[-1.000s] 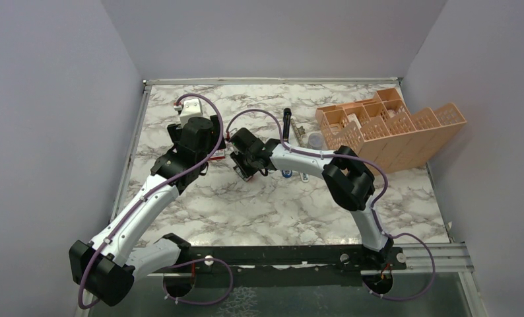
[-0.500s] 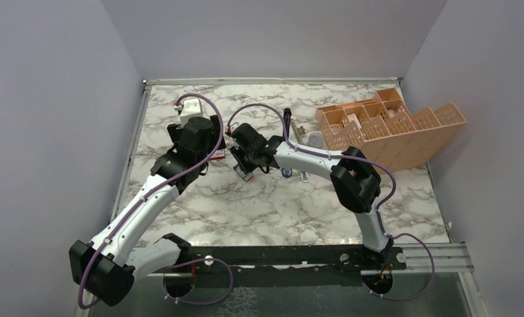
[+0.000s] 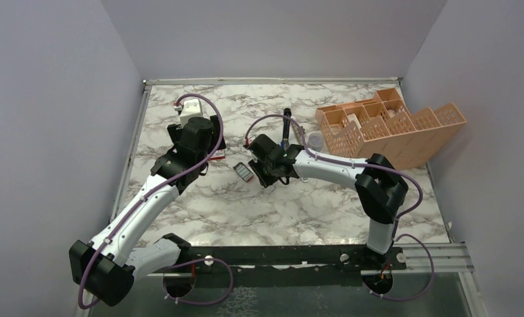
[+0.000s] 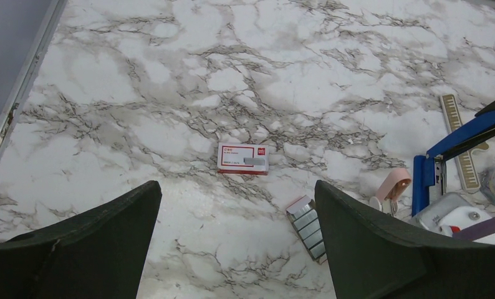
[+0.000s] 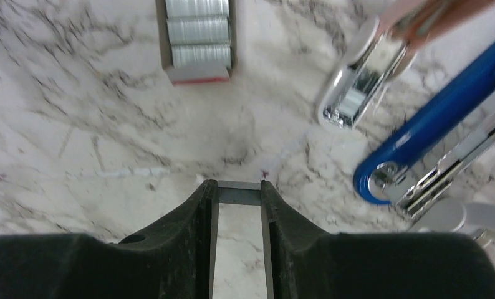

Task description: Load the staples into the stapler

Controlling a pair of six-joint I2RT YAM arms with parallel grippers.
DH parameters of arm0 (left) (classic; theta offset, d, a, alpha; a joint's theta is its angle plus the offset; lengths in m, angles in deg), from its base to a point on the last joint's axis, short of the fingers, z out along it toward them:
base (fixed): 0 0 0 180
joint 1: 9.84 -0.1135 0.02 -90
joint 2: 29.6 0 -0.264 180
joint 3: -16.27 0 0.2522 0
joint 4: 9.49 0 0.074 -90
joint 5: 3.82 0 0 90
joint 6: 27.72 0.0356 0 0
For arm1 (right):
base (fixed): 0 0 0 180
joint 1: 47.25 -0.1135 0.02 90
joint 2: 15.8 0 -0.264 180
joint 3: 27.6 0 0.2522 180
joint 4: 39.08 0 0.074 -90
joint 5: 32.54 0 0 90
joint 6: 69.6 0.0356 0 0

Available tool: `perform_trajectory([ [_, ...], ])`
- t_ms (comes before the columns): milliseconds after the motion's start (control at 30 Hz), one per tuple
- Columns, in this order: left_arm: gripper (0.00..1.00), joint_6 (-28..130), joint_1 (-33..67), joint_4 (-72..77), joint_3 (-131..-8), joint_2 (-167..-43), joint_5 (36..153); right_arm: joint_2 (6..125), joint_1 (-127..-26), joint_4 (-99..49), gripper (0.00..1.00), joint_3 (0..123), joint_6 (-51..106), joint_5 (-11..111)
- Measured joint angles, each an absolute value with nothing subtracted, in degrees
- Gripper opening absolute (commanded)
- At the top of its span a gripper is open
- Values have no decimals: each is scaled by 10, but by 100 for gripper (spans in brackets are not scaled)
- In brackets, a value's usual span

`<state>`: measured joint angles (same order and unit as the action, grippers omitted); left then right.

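Swinging from the staple tray (image 3: pixel 244 172) toward the open blue stapler (image 5: pixel 441 109), the right fingers (image 5: pixel 202 215) held a grey staple strip (image 5: pixel 239 195) clamped near the stapler, seemingly ready for loading, while the left fingers (image 4: pixel 101 237) hung wide apart farther off.

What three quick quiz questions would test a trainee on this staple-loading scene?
1. True or false: the left gripper is holding the red-and-white staple box.
2. What is pinched in the right gripper's jaws? A) a staple strip B) a coin C) nothing
3. Fill in: the opened stapler's body is ____.
Key: 1 false, its jaws are open and apart from the box. 2 A. 3 blue.
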<state>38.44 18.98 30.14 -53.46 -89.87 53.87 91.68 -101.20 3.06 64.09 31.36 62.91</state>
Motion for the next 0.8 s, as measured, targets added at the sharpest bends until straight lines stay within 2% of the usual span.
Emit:
perform_trajectory([
  [367, 93, 381, 190, 301, -533, -899, 542, 903, -1012, 78, 34, 573, 313, 607],
  [600, 93, 381, 190, 301, -533, -899, 546, 921, -1012, 81, 46, 578, 322, 607],
  [800, 93, 381, 190, 301, -533, -899, 547, 925, -1012, 82, 49, 593, 347, 616],
])
